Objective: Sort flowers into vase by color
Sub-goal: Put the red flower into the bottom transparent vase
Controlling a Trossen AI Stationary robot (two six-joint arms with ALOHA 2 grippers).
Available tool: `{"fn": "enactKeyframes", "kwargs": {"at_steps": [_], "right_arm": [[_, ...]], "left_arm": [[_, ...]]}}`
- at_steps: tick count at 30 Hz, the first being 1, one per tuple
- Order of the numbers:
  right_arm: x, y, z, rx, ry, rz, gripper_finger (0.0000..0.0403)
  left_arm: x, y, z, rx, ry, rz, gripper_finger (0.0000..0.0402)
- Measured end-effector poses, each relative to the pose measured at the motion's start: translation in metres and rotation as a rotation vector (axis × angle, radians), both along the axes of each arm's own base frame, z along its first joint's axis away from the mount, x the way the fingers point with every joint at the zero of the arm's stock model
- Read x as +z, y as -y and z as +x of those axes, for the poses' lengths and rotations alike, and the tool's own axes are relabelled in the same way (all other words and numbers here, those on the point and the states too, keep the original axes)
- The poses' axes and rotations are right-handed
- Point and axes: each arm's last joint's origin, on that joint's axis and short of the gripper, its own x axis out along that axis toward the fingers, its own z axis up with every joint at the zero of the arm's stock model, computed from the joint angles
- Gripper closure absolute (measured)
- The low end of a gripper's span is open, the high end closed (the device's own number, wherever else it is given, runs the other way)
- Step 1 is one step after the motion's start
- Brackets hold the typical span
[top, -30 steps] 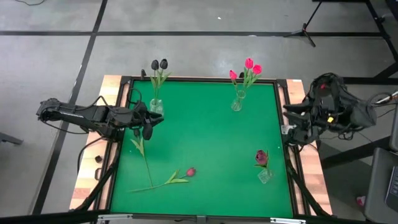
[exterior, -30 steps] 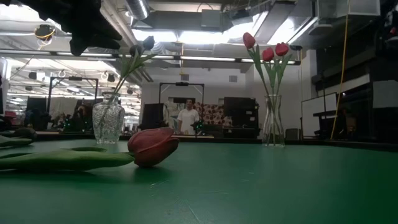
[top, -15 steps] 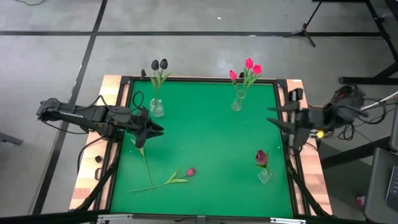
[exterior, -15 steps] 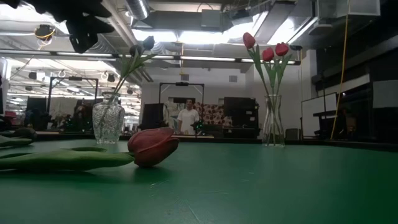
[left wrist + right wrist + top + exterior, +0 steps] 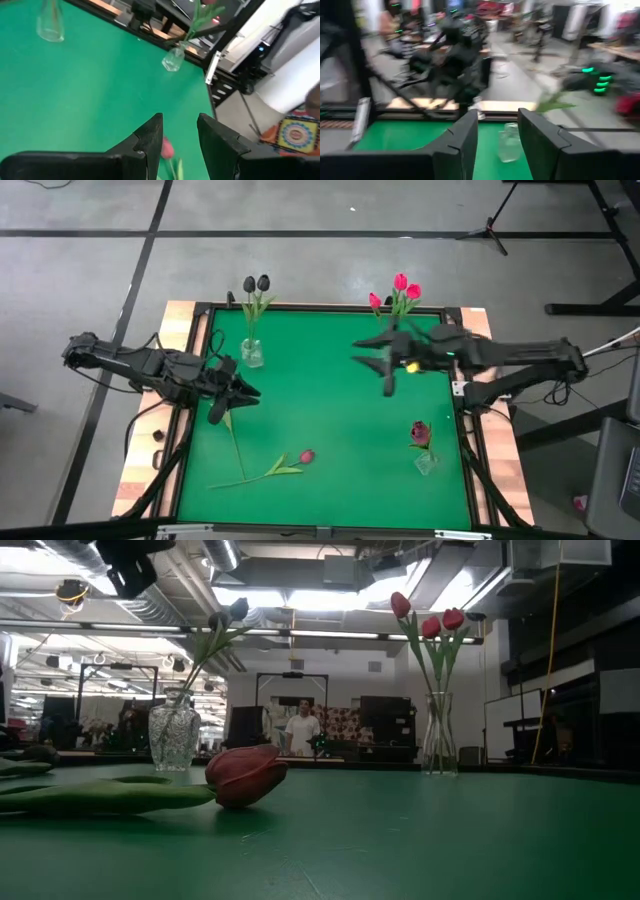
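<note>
Green felt lies under me with two loose tulips (image 5: 270, 470) near its front left corner. My right pincer (image 5: 388, 365) has just swung in from the table's edge to mid-table, fingers parted and empty, so a pickup is probably coming. My left pincer (image 5: 222, 392), open and empty, hovers over one stem running front-to-back; the maroon tulip's head (image 5: 307, 456) points right.

Two dark, slender jointed arms, matte black links and housings, loose black cables looped along the left arm, left end effector (image 5: 225, 394) with two blunt black angular fingers (image 5: 150, 137), right end effector (image 5: 385, 365) black too, small yellow-green light glowed near its wrist
</note>
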Motion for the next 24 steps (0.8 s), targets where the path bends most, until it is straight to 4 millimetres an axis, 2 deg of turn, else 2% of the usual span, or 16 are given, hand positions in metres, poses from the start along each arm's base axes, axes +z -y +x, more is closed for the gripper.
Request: {"fn": "enactKeyframes", "kwargs": {"at_steps": [4,8,13,18,24], "right_arm": [[-0.016,0.006,0.045,0.136,-0.08,0.044,0.0262],[-0.03,0.002,0.092,0.264,-0.216,0.055,0.0262],[-0.042,-0.002,0.136,0.398,-0.37,0.063,0.0262],[-0.064,-0.011,0.166,0.457,-0.484,0.021,0.0262],[-0.085,-0.034,0.185,0.434,-0.528,-0.063,0.0262]], "left_arm": [[0.009,-0.003,-0.004,0.049,-0.023,0.044,0.0282],[0.013,-0.005,-0.008,0.098,-0.074,0.078,0.0282],[0.013,-0.006,-0.01,0.108,-0.08,0.084,0.0282],[0.011,-0.007,-0.014,0.126,-0.102,0.1,0.0282],[0.012,-0.008,-0.017,0.128,-0.097,0.1,0.0282]]}}
